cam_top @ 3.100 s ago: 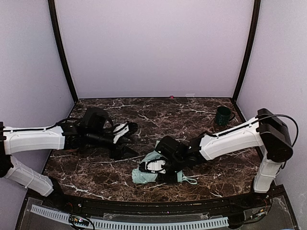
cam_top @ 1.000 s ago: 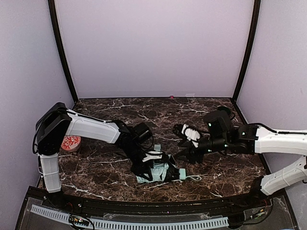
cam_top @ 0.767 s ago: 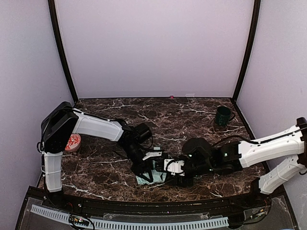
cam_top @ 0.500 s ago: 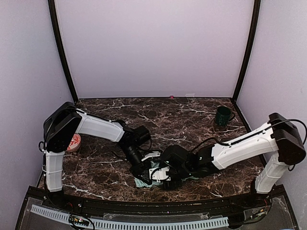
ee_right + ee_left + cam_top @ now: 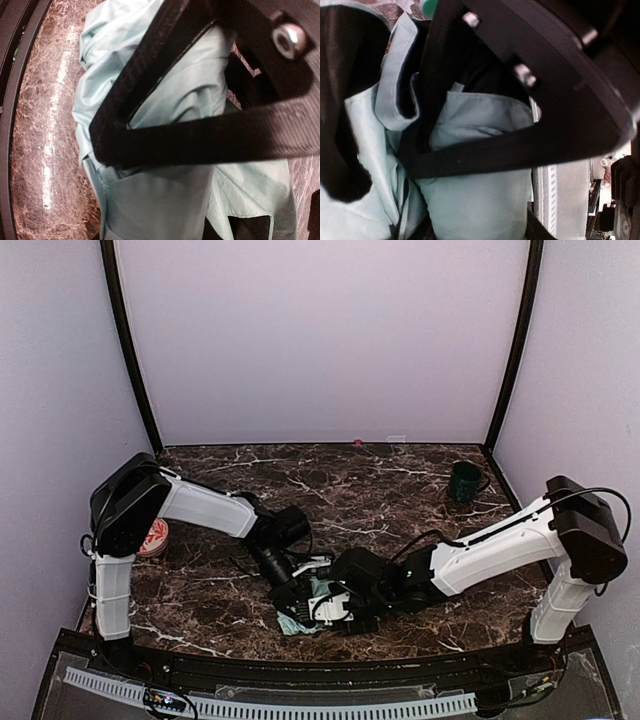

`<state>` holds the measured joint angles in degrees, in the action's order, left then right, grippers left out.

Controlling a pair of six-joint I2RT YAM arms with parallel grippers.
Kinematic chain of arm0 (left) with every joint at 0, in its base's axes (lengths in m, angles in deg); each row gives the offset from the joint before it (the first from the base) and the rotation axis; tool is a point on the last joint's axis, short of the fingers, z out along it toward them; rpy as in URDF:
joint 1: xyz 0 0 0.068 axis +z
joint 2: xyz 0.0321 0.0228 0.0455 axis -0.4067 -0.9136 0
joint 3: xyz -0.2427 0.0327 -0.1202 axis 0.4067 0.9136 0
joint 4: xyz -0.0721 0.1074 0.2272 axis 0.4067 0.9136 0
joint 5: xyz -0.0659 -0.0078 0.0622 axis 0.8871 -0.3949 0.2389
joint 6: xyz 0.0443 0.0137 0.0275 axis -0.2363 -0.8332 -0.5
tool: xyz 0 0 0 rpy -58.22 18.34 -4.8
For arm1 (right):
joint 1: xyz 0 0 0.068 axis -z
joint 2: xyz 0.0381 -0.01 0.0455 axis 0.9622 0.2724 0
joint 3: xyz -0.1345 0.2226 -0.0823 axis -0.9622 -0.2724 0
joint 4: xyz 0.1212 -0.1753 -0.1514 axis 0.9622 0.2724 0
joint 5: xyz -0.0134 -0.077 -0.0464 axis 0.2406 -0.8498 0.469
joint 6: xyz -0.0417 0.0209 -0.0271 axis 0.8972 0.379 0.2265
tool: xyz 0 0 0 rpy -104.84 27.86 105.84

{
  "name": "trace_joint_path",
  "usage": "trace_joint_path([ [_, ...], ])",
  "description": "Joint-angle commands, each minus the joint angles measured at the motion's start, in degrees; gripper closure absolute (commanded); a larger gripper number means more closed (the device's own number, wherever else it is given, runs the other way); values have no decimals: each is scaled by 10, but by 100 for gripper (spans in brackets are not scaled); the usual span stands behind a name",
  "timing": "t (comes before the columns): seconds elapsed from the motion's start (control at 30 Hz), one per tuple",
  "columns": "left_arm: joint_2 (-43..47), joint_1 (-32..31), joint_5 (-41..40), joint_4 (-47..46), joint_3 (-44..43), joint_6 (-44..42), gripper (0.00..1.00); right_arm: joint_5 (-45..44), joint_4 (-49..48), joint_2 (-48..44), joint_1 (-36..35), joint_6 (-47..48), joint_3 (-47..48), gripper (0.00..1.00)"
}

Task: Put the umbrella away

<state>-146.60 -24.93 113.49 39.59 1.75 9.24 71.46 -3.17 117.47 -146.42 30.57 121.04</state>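
The umbrella [image 5: 296, 620] lies as a crumpled mint bundle on the tabletop [image 5: 350, 480], near the front edge and about midway between the two arm bases. It is collapsed but not tidy: loose folds and bits of the black lining show in both wrist views.

The left hand [image 5: 303, 592] comes onto the bundle from the far-left side. In its wrist view the fabric fills the gap between the fingers [image 5: 340, 150], but it is opening, not clamped on the umbrella. The right hand [image 5: 338, 605] lies against the bundle from the right, just beside the left one. One of its fingers crosses the cloth, but I cannot tell if it is apart or together.

The step in hand seems to be gathering the canopy into a tight roll. To do it well, one hand should pin the bundle while the other tucks the loose flaps inward, taking the whole thickness and not only one layer. The hands are very close, so collision is the main risk. The mug [image 5: 463, 481] is well apart at the far right.
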Motion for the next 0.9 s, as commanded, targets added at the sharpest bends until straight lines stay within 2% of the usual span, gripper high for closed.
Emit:
trace_joint_path([
  [0.0, 56, 43, -164, -75, 65, 92, 43, 27, 55, -8, 4, -30, -22, 89],
  [0.13, 197, 52, -225, -225, 147, 117, 38, 83, 76, 2, 19, -53, -21, 92],
  [0.3, 376, 53, -345, -427, 276, 138, 38, 168, 121, 11, 53, -93, -6, 93],
  [0.47, 481, 47, -356, -509, 355, 113, 53, 220, 162, 36, 79, -111, 24, 92],
  [0.57, 530, 0, -368, -517, 393, 22, 62, 269, 191, 59, 99, -118, 46, 92],
  [0.67, 551, -83, -383, -451, 407, -132, 63, 307, 221, 86, 120, -136, 67, 92],
  [0.7, 550, -103, -389, -435, 407, -157, 62, 324, 232, 96, 127, -142, 74, 92],
  [0.77, 540, -124, -402, -414, 405, -179, 58, 372, 250, 120, 136, -147, 84, 91],
  [0.87, 511, -149, -418, -410, 407, -216, 41, 402, 274, 158, 143, -156, 99, 91],
])
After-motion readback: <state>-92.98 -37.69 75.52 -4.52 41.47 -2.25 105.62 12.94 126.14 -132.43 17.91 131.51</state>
